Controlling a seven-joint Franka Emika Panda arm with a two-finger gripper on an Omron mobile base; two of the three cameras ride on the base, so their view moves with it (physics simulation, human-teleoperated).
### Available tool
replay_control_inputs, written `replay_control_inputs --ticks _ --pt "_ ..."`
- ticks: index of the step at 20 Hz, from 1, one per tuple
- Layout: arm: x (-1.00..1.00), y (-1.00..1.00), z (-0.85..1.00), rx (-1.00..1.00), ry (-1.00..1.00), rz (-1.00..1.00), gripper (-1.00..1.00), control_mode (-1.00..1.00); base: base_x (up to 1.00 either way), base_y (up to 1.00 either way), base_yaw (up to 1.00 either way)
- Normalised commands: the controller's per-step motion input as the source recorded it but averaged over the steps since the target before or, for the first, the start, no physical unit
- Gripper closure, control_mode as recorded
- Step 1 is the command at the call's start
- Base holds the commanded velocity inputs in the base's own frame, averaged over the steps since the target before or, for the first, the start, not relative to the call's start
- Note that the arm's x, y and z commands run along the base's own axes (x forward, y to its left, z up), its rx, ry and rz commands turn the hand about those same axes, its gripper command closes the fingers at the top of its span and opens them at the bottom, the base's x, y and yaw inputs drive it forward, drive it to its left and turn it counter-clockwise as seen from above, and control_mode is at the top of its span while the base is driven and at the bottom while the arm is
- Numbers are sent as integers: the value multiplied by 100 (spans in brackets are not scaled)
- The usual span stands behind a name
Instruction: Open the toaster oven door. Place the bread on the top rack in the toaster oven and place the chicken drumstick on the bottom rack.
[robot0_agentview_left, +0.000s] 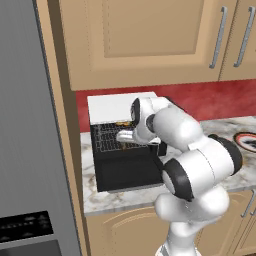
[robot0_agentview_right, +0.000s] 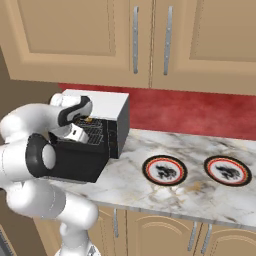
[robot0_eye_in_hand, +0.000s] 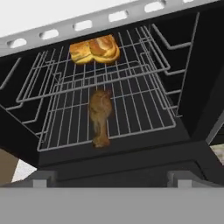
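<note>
While bread (robot0_eye_in_hand: 95, 50) tops the top rack (robot0_eye_in_hand: 144, 65), chicken drumstick (robot0_eye_in_hand: 100, 116) lies below.

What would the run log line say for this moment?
door: open | bread: on top rack | drumstick: on bottom rack | gripper: open, empty, at oven mouth

The toaster oven (robot0_agentview_left: 120, 107) has a flat matt white top and matt black walls. Its top rack (robot0_eye_in_hand: 94, 72) and bottom rack (robot0_eye_in_hand: 109, 116) are thin grey metal wire with a dull sheen. The toaster oven door (robot0_agentview_left: 127, 172) is a smooth, dark, matt panel. The bread (robot0_eye_in_hand: 95, 49) has a glossy golden crust; the chicken drumstick (robot0_eye_in_hand: 100, 114) looks rough and brown. The counter (robot0_agentview_right: 165, 195) is polished, veined marble. The cabinets (robot0_agentview_right: 100, 40) are smooth tan wood with brushed metal handles (robot0_agentview_right: 135, 39). Two plates (robot0_agentview_right: 164, 170) look glazed. The fridge (robot0_agentview_left: 25, 125), at the left, is matt grey metal.
</note>
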Motion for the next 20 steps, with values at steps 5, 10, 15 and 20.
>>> replay_control_inputs --ticks 5,10,15,20 --pt "-64 -70 88 -8 12 0 -100 -100 0 0 0" --pt "-4 -98 100 0 19 -2 -100 -100 0 0 0" --pt "9 -100 100 0 26 -7 -100 -100 0 0 0" --pt "25 -100 100 0 31 -13 -100 -100 0 0 0"
